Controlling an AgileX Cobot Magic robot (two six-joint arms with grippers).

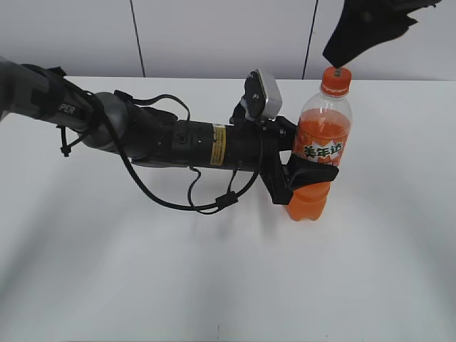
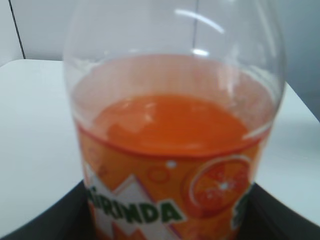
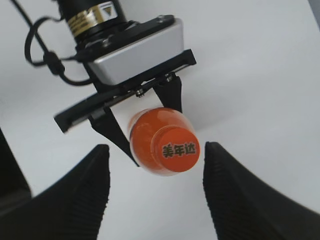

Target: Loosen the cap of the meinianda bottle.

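On the white table (image 1: 142, 285), left tool (image 1: 299, 174) grips the meinianda bottle (image 1: 320, 142); right tool (image 3: 155, 185) gapes above.

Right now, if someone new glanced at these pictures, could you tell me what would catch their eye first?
The bright orange meinianda bottle stands upright on the white table, right of centre, clamped around its label by the left gripper reaching in from the left. Directly above it, the right gripper hangs open, its ribbed fingers on either side of the orange cap without touching it.
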